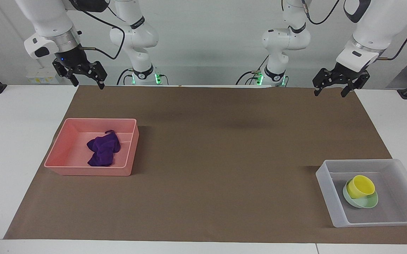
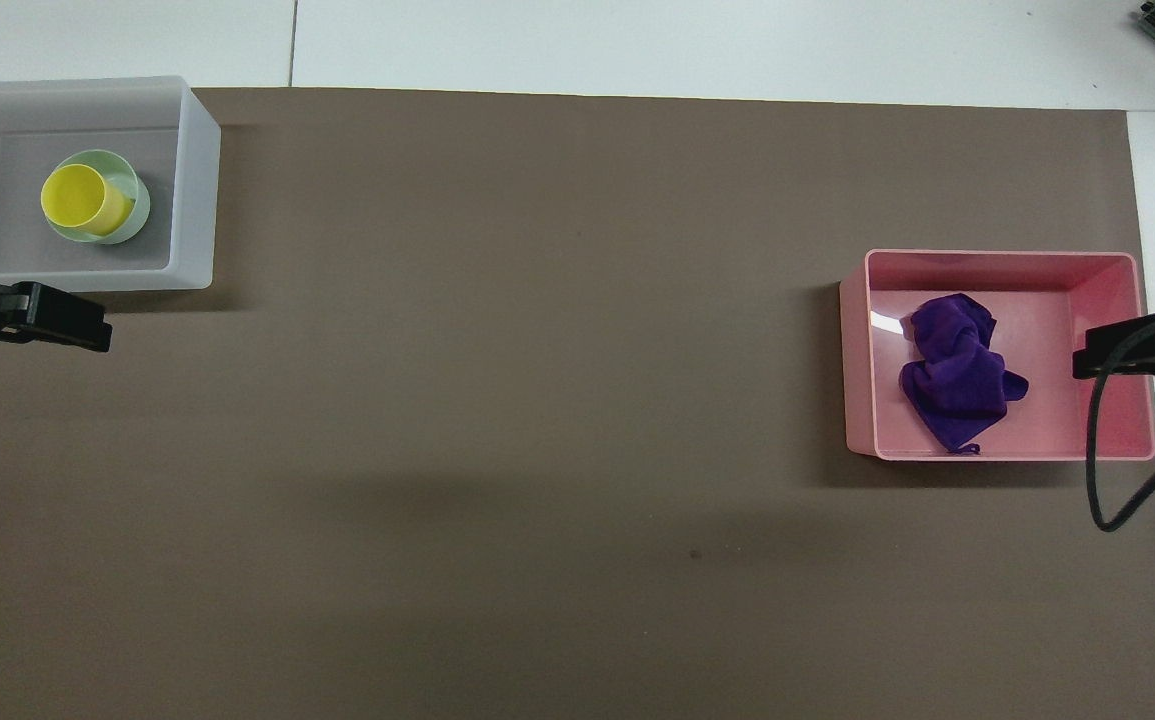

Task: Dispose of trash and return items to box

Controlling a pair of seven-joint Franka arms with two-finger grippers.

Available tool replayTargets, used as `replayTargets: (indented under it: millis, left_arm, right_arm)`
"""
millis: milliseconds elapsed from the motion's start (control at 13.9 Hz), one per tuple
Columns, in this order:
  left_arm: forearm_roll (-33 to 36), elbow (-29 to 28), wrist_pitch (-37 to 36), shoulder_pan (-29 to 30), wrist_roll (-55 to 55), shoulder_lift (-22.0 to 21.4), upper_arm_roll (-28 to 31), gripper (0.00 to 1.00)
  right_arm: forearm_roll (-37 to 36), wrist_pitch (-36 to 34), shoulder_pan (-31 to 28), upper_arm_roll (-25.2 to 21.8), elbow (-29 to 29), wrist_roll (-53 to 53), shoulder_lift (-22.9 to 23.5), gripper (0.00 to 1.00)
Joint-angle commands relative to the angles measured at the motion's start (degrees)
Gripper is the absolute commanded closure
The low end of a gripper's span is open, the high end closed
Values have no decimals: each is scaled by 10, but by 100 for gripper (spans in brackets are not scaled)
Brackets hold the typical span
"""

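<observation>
The purple cloth wad [image 1: 103, 151] lies in the pink bin [image 1: 90, 171] toward the right arm's end; it also shows in the overhead view [image 2: 957, 372]. The yellow cup [image 1: 361, 186] sits tilted in the mint-green bowl [image 1: 367, 203] inside the translucent box [image 1: 325, 192] toward the left arm's end. My right gripper [image 1: 87, 84] hangs open and empty above the table edge by the robots. My left gripper [image 1: 330, 93] is open and empty, raised over the mat's side edge. In the overhead view the cup [image 2: 82, 198] and bowl [image 2: 140, 215] sit in the box [image 2: 195, 180].
A brown mat [image 1: 224, 158] covers most of the white table. The pink bin [image 2: 997, 258] is nearer to the robots than the box. A black cable [image 2: 1097, 470] loops down by the right gripper [image 2: 1084, 358]. The left gripper [image 2: 97, 330] shows at the overhead view's edge.
</observation>
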Motion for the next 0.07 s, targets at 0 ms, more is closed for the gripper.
replayTargets:
  millis: [0]
  left_arm:
    - [11,-15,-7,-3,-9,-14,4,0]
  right_arm:
    - [9,-2,-8,4,-9,-1,-10,0]
